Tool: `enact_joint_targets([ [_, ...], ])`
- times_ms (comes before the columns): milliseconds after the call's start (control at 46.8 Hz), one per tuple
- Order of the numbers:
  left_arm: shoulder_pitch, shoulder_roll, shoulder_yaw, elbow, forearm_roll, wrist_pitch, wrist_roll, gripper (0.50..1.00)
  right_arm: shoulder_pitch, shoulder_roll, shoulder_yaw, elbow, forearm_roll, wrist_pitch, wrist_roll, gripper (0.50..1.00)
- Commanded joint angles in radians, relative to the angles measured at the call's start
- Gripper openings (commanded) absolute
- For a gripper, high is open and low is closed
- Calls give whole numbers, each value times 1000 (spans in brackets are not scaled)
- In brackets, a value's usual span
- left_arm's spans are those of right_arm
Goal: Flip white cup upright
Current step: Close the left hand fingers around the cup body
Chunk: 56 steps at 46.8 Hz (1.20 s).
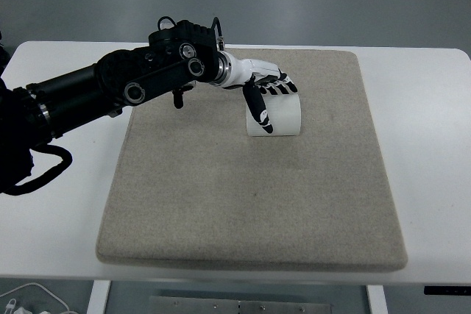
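Cup (282, 117) is toward the far middle of the mat (250, 204), white, and it looks like it's lying on its side or tipped over, though honestly I can't make out which end is the mouth from up here.

Top view, the only one we've got: left hand (266, 92) comes in on the black arm from the left edge and is draped over the cup's far-left side. Fingers (283, 87) curl over the top edge, thumb (257, 110) runs down the near-left face. So it's wrapped around the cup, but whether it's actually squeezing or just resting on it, can't tell. Right arm isn't showing at all.

What I'd worry about:
- the hold looks off-centre, mostly on the left part of the cup, so once the wrist rotates the cup could pivot out between thumb and fingers
- smooth round wall, so it could roll away across the mat
- if it slips mid-flip it probably just flops back down
- soft mat, so a slightly tilted set-down might topple
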Motion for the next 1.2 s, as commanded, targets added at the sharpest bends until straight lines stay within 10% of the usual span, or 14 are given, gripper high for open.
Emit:
enact_joint_targets([
  [0,0,-10,3,2,1,0,0,975,0,0,0,0,0,0,0,930],
  [577,14,-47,23,29,28,14,-9,939,0,0,0,0,0,0,0,930],
  [918,12,-47,29,36,28,32,-18,641,0,0,0,0,0,0,0,930],
  [1175,9,-27,-8,36,5,34,-27,572,0,0,0,0,0,0,0,930],
])
